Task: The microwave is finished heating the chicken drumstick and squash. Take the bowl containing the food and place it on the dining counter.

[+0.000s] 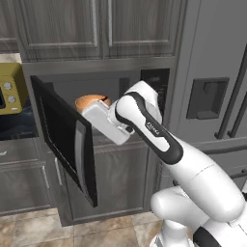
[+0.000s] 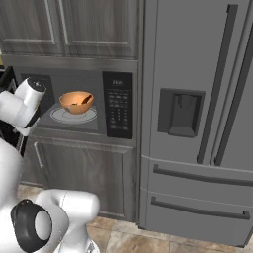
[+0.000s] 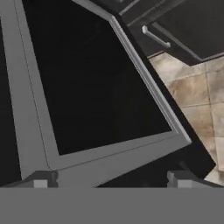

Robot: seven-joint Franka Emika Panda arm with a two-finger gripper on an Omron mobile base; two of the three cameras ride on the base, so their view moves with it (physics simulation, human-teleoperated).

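My fingers [image 3: 41, 181] stand wide apart and empty, my hand reaching level beside the microwave [image 2: 74, 106] door [image 3: 87, 87], short of the bowl [image 2: 76, 102].

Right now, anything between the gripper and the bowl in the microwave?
No solid blocker: the microwave door is swung open and the bowl sits exposed on the turntable. But the gripper faces the door's dark glass, not the cavity.
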